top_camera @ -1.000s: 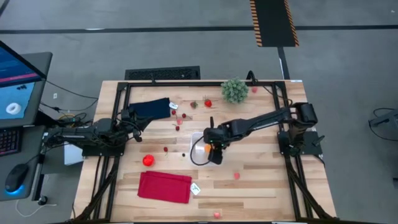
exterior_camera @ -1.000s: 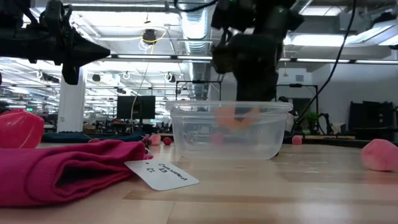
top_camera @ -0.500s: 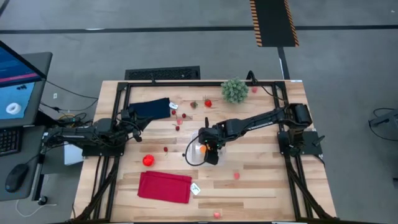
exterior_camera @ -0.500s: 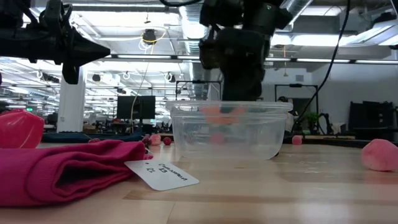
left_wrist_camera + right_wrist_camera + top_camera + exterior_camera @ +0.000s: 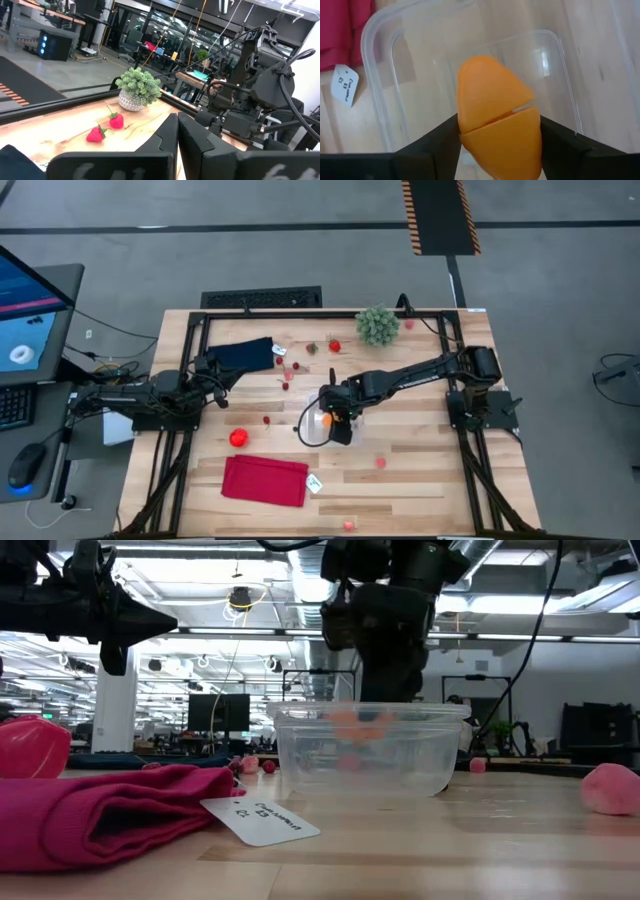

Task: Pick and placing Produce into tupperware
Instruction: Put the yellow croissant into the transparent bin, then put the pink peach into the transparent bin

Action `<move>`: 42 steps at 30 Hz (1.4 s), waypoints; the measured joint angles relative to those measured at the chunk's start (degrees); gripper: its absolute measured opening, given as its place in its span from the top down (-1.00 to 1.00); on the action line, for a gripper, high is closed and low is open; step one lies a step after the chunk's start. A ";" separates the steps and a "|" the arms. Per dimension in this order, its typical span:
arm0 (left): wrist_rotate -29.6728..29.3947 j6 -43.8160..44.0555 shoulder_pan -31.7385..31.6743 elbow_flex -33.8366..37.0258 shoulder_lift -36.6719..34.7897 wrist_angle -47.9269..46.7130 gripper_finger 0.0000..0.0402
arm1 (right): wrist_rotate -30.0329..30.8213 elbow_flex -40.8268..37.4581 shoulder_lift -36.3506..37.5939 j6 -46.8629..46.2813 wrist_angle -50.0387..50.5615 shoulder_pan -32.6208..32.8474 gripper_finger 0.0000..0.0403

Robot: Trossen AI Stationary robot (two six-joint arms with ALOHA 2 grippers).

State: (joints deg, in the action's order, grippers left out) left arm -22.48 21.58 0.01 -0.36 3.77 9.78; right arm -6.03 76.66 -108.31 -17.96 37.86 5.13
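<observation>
- High view: the right gripper hangs over the tupperware at the centre of the table, with an orange produce piece showing between its fingers. The left gripper waits at the left, near a navy cloth.
- High view, the remainder: loose produce is scattered around the tupperware, with a big red piece at lower left, a red one at upper centre beside the green plant ball, small red bits around centre-left, and pink ones lower right. A red cloth lies at the bottom left.
- Low view: the tupperware stands mid-frame, with the right gripper's dark body coming down on it from above. An orange blur sits at rim level, and something pink shows through the walls; I cannot tell whether it lies inside or behind. A pink piece lies at the far right.
- Left wrist view: the left gripper has its fingers pressed together, empty; two red strawberries lie beyond.
- Right wrist view: the right gripper has its fingers against both sides of the orange produce piece, directly above the tupperware's bare floor. Whether the clamp is loosening cannot be told.
- Judgement: the task is early; this piece is about to go in, and nearly all the produce is left.
</observation>
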 joint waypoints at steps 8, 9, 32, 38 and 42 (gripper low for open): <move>0.00 0.02 0.00 -0.02 0.00 0.00 1.00 | 0.68 0.00 0.00 -0.02 0.07 0.00 -0.53; 0.00 0.02 0.00 -0.02 -0.01 0.00 1.00 | 0.67 0.00 0.00 -0.02 0.28 0.00 -0.55; -0.37 -0.02 0.02 -0.02 -0.02 -0.22 1.00 | 11.17 0.31 17.88 1.97 8.33 0.15 -0.62; -0.37 0.01 0.00 0.00 -0.02 -0.31 1.00 | 27.26 0.31 24.41 -5.62 12.02 0.60 -0.62; -0.37 0.24 0.02 -0.02 -0.02 -0.44 1.00 | 39.12 0.31 27.03 -12.00 18.96 1.85 -0.62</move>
State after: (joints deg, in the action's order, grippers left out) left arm -22.85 21.82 0.03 -0.38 3.75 9.34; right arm 33.09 76.97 -81.29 -29.95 56.82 6.98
